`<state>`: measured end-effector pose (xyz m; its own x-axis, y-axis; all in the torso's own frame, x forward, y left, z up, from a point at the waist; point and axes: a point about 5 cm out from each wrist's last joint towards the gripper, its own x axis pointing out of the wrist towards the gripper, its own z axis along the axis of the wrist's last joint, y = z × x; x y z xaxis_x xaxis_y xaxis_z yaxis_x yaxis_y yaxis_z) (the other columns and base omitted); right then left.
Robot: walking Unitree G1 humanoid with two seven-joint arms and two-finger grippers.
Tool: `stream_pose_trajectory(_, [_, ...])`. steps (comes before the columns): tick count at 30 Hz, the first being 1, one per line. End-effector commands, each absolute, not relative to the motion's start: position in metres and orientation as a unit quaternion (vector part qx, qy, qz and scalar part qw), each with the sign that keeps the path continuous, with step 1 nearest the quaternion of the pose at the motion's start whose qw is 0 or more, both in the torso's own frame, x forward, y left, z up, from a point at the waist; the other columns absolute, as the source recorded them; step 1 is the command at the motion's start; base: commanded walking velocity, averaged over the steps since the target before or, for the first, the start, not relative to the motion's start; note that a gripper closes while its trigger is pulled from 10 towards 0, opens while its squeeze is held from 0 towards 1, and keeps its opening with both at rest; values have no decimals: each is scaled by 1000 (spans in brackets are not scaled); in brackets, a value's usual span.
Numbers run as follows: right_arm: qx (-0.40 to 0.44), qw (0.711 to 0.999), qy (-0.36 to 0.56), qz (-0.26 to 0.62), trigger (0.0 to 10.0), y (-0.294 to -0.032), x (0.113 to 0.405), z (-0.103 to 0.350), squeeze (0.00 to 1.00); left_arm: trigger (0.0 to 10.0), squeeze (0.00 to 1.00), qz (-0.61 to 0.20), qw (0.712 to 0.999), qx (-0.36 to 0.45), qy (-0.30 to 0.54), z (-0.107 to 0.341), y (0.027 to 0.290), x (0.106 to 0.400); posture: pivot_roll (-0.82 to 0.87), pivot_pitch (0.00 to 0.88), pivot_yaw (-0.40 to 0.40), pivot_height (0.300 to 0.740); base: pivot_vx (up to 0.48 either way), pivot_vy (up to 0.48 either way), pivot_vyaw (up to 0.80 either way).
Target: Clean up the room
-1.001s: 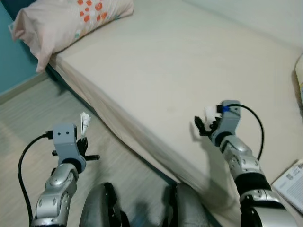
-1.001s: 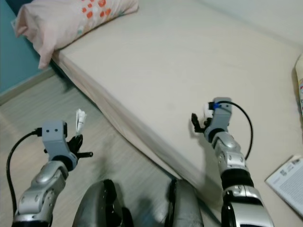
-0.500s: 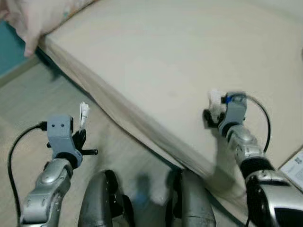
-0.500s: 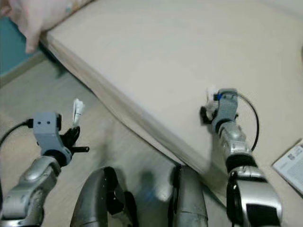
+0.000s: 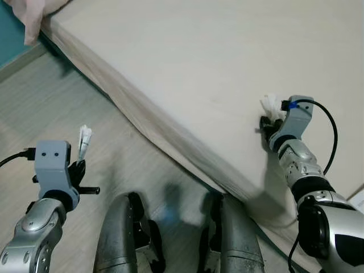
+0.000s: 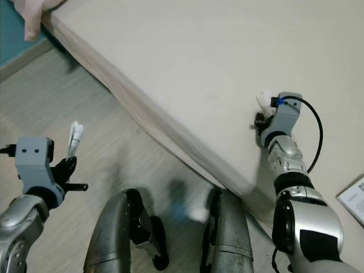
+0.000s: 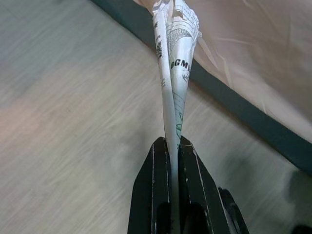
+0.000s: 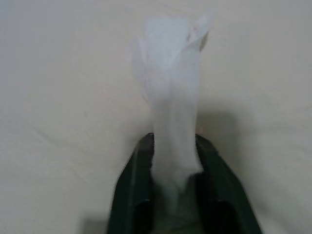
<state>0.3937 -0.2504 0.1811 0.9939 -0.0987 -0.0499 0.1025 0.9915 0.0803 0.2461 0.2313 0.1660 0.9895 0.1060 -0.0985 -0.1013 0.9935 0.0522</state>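
Observation:
My left gripper (image 5: 78, 166) hangs over the wooden floor at the lower left, shut on a folded printed paper (image 5: 84, 141) that sticks up from its fingers (image 7: 161, 195); the paper (image 7: 174, 73) carries printed lettering. My right gripper (image 5: 266, 122) is low over the bed's beige sheet (image 5: 199, 68) at the right, shut on a crumpled white tissue (image 5: 272, 104). The tissue (image 8: 170, 92) stands up between the black fingers (image 8: 136, 190), blurred.
The bed's edge (image 5: 148, 128) runs diagonally from upper left to lower right, with the wooden floor (image 5: 57, 102) on its left. A pillow's corner (image 5: 31, 17) hangs at the top left. A printed sheet (image 6: 355, 202) lies at the right edge. My own legs (image 5: 170, 239) fill the bottom.
The camera has tilted down and shifted toward the bed's edge, so the pillow has slid almost out at top left. The left gripper keeps hold of its paper, and the right one has closed on the tissue.

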Motion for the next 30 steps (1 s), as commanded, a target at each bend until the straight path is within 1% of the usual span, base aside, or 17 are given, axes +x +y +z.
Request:
stream_pose_trajectory(1, [45, 993, 96, -48, 0, -244, 386, 146, 0, 10000, 0, 58, 996, 24, 69, 160, 233, 239, 95, 580, -11, 575, 0, 0, 0])
stream_pose_trajectory(6, [51, 994, 86, -46, 0, -243, 387, 149, 0, 10000, 0, 59, 996, 23, 67, 160, 232, 241, 92, 561, -15, 575, 0, 0, 0])
stream_pose_trajectory(8, [60, 996, 51, -32, 0, -243, 390, 162, 0, 10000, 0, 64, 996, 16, 54, 161, 231, 253, 81, 480, -30, 580, 0, 0, 0])
stream_pose_trajectory(11, [69, 997, 27, -25, 0, -245, 392, 171, 0, 10000, 0, 68, 997, 11, 42, 165, 231, 259, 73, 444, -34, 585, 0, 0, 0])
stream_pose_trajectory(13, [77, 997, -21, -21, 0, -254, 393, 191, 0, 10000, 0, 78, 997, 5, 24, 170, 232, 275, 52, 349, -49, 595, 0, 0, 0])
stream_pose_trajectory(14, [77, 997, -21, -21, 0, -254, 393, 191, 0, 10000, 0, 78, 997, 5, 24, 170, 232, 275, 52, 349, -49, 595, 0, 0, 0])
stream_pose_trajectory(15, [77, 996, -50, -20, 0, -260, 393, 202, 0, 10000, 0, 86, 996, 0, 15, 172, 234, 282, 35, 291, -56, 600, 0, 0, 0])
stream_pose_trajectory(17, [68, 994, -86, -29, 0, -269, 390, 217, 0, 10000, 0, 100, 995, -6, 9, 171, 237, 293, 22, 237, -62, 610, 0, 0, 0])
stream_pose_trajectory(19, [62, 992, -103, -38, 0, -275, 388, 222, 0, 10000, 0, 114, 993, -10, 4, 172, 241, 300, 7, 190, -64, 620, 0, 0, 0])
stream_pose_trajectory(21, [62, 992, -103, -38, 0, -275, 388, 222, 0, 10000, 0, 114, 993, -10, 4, 172, 241, 300, 7, 190, -64, 620, 0, 0, 0])
stream_pose_trajectory(23, [57, 991, -112, -48, 0, -279, 383, 221, 0, 10000, 0, 125, 992, -18, -6, 174, 242, 310, -9, 110, -66, 630, 0, 0, 0])
stream_pose_trajectory(24, [58, 991, -113, -45, 0, -278, 382, 218, 0, 10000, 0, 127, 992, -23, -10, 174, 242, 316, -15, 79, -63, 635, 0, 0, 0])
stream_pose_trajectory(25, [57, 991, -113, -35, 0, -275, 381, 215, 0, 10000, 0, 129, 991, -27, -15, 175, 242, 319, -15, 79, -63, 640, 0, 0, 0])
stream_pose_trajectory(26, [67, 992, -110, -7, 0, -264, 382, 209, 0, 10000, 0, 130, 991, -32, -18, 176, 241, 323, -22, 42, -62, 645, 0, 0, 0])
stream_pose_trajectory(27, [67, 992, -110, -7, 0, -264, 382, 209, 0, 10000, 0, 130, 991, -32, -18, 176, 241, 323, -22, 42, -62, 645, 0, 0, 0])
stream_pose_trajectory(29, [76, 990, -99, 57, 0, -236, 384, 198, 0, 10000, 0, 133, 991, -33, -11, 174, 238, 332, -25, 6, -61, 655, 0, 0, 0])
stream_pose_trajectory(30, [76, 990, -99, 57, 0, -236, 384, 198, 0, 10000, 0, 133, 991, -33, -11, 174, 238, 332, -25, 6, -61, 655, 0, 0, 0])
